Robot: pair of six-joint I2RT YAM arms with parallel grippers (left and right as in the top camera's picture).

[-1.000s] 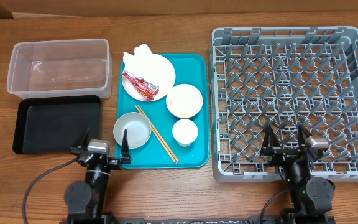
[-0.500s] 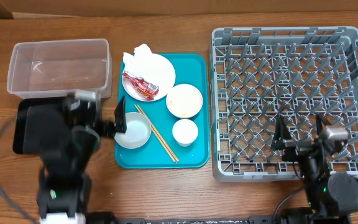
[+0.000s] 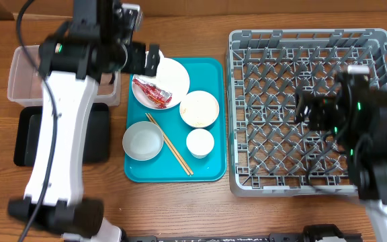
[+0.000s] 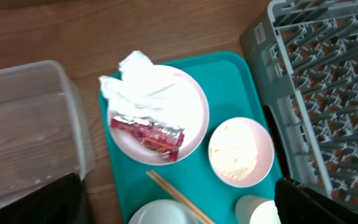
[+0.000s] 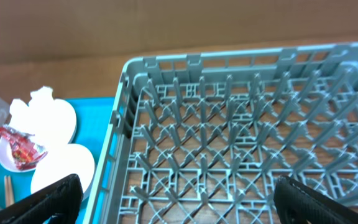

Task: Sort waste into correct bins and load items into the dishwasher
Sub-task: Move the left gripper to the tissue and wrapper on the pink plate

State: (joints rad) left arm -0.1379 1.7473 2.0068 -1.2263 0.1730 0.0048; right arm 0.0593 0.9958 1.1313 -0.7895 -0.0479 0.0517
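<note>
On the teal tray (image 3: 210, 171) lie a white plate (image 3: 173, 77) with a red-and-white wrapper (image 3: 152, 92) and a crumpled napkin (image 3: 154, 54), a bowl of rice scraps (image 3: 199, 109), an empty bowl (image 3: 143, 141), a small cup (image 3: 199, 142) and two chopsticks (image 3: 170, 144). My left gripper (image 3: 142, 59) is open and empty, high over the plate's left edge. The left wrist view shows the napkin (image 4: 138, 87), wrapper (image 4: 148, 132) and rice bowl (image 4: 240, 152). My right gripper (image 3: 308, 101) is open and empty above the grey dish rack (image 3: 274, 40).
A clear tub (image 3: 32, 74) stands at the far left, with a black tray (image 3: 29, 138) in front of it; my left arm crosses over both. The rack (image 5: 241, 124) fills the right wrist view and holds nothing. Bare wood runs along the table's front.
Both arms have risen from the table's front edge. The left gripper swung up and away to above the plate. The right gripper lifted over the rack. Nothing on the tray moved.
</note>
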